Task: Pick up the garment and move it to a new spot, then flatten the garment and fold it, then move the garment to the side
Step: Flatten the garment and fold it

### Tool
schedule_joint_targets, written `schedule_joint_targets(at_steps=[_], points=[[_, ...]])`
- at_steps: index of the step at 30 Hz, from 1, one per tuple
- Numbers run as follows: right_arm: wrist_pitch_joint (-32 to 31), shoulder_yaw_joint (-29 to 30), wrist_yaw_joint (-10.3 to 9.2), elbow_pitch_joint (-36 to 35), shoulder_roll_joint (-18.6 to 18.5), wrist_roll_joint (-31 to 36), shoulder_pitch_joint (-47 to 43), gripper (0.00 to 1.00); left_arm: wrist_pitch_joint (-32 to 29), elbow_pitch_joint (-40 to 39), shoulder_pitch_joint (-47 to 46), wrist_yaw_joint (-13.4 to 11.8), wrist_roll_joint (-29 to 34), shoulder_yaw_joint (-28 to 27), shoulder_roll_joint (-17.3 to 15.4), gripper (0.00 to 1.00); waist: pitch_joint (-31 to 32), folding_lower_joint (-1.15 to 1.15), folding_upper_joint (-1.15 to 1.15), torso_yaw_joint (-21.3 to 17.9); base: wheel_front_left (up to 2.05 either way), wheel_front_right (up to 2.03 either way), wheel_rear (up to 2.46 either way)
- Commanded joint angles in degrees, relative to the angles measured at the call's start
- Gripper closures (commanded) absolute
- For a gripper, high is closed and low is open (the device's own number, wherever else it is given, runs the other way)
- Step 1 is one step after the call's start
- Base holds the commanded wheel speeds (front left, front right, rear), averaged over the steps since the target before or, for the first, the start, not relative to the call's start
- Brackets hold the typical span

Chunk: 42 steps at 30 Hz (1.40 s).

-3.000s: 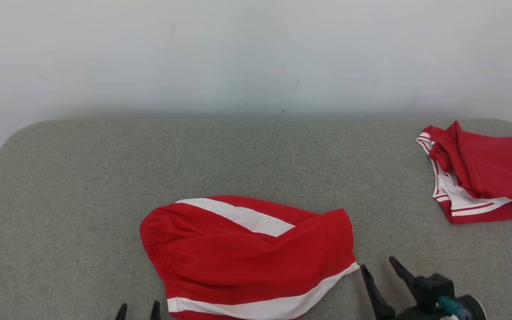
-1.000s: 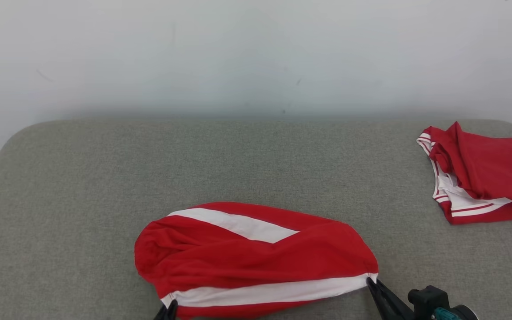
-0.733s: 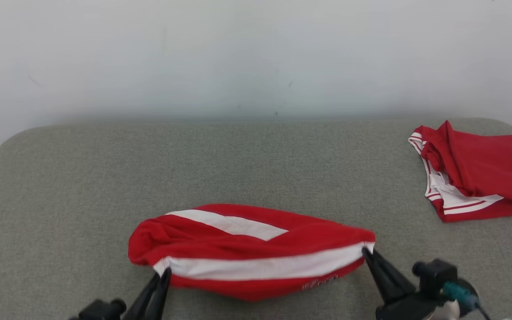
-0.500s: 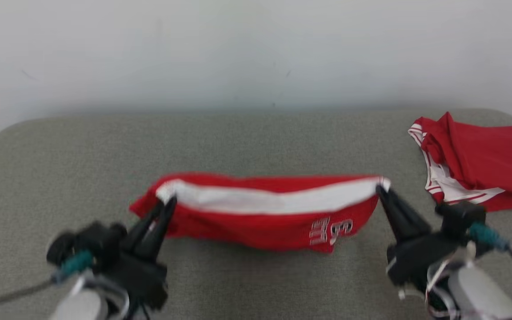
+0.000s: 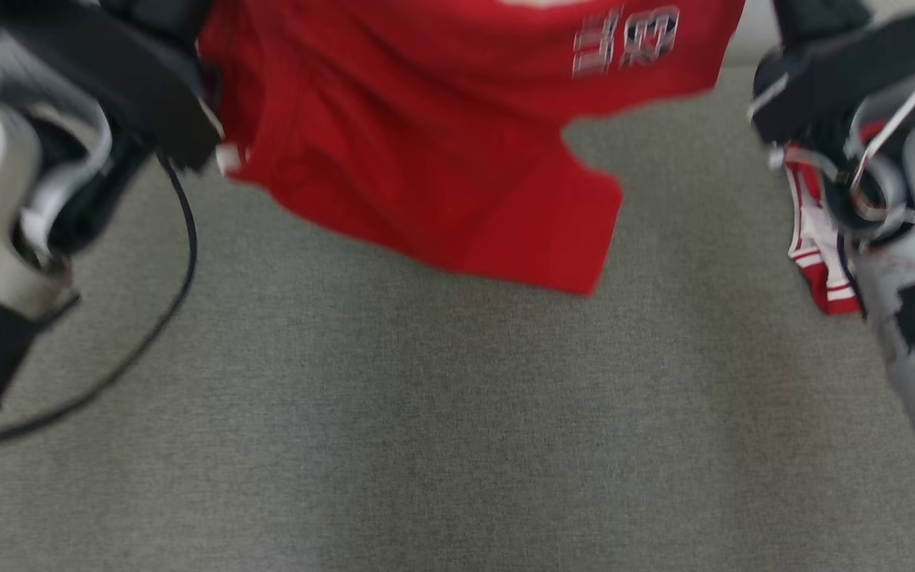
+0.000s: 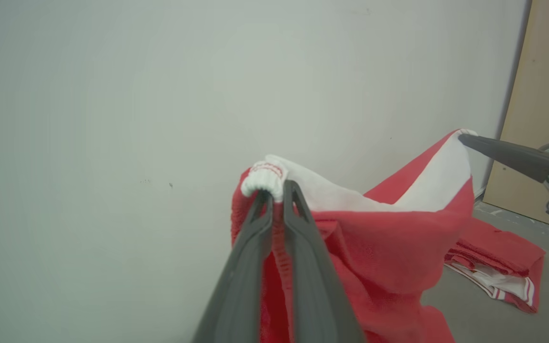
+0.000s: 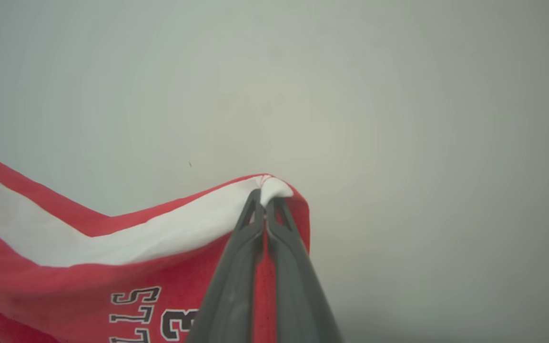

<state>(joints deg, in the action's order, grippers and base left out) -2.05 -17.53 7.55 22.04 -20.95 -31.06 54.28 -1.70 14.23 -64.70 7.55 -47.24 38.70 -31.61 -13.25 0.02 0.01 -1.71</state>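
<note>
Garment [image 6: 384,247] clamped by left end effector [image 6: 277,189], right end effector [image 7: 266,197]

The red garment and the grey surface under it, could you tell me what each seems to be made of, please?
The red garment: probably soft, matte knit fabric; it hangs limp in folds, with a gathered white band. The grey surface: seemingly woven upholstery cloth, matte, with a flecked weave.
</note>
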Motion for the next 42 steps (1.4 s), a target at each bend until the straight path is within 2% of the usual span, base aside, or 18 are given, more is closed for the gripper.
schedule_joint_targets(at_steps=[1, 6, 11, 16, 21, 32, 38, 42], points=[[-0.7, -0.1, -0.16, 2.0, 0.7, -2.1, 5.1, 1.0, -0.8, 2.0, -5.5, -0.1, -3.6, 1.3, -0.4, 1.0, -7.2, -0.02, -0.01, -2.2, 0.0, 0.0, 0.0], [-1.6, -0.2, -0.16, 7.3, 0.8, -4.0, 16.9, 1.0, -0.7, 7.6, -17.6, -0.1, -10.5, 3.5, -0.1, 1.0, -10.5, -0.02, -0.01, -3.6, 0.0, 0.0, 0.0], [-2.0, 0.7, -0.16, 11.7, 1.3, -5.7, 24.9, 1.0, -0.4, 10.2, -25.7, -0.1, -13.6, 5.9, -0.3, 1.0, -12.3, -0.02, -0.01, -4.6, 0.0, 0.0, 0.0], [-1.3, 0.7, -0.16, 17.3, 1.4, -6.4, 33.8, 1.0, 0.9, 14.1, -33.9, -0.1, -17.2, 8.8, 0.8, 1.0, -14.1, -0.02, -0.01, -5.4, 0.0, 0.0, 0.0], [-0.2, -0.6, -0.16, 19.1, 0.9, -7.1, 36.5, 1.0, 2.4, 15.5, -36.9, -0.1, -19.3, 12.4, 1.4, 1.0, -15.2, -0.02, -0.01, -5.8, 0.0, 0.0, 0.0], [2.6, -4.1, -0.16, 18.3, -2.0, -10.8, 32.4, 1.0, 7.7, 14.6, -34.9, -0.1, -25.7, 19.2, 0.0, 1.0, -15.6, -0.02, -0.01, -5.5, 0.0, 0.0, 0.0], [4.8, -7.0, -0.16, 12.5, -5.1, -14.1, 22.0, 1.0, 14.0, 11.1, -28.1, -0.1, -24.9, 23.8, -1.6, 1.0, -11.8, -0.02, -0.01, -4.8, 0.0, 0.0, 0.0], [6.0, -8.2, -0.16, 7.0, -7.5, -15.9, 11.6, 1.0, 16.4, 7.1, -19.8, -0.1, -25.8, 23.7, -3.6, 1.0, -8.9, -0.02, -0.01, -4.5, 0.0, 0.0, 0.0]])
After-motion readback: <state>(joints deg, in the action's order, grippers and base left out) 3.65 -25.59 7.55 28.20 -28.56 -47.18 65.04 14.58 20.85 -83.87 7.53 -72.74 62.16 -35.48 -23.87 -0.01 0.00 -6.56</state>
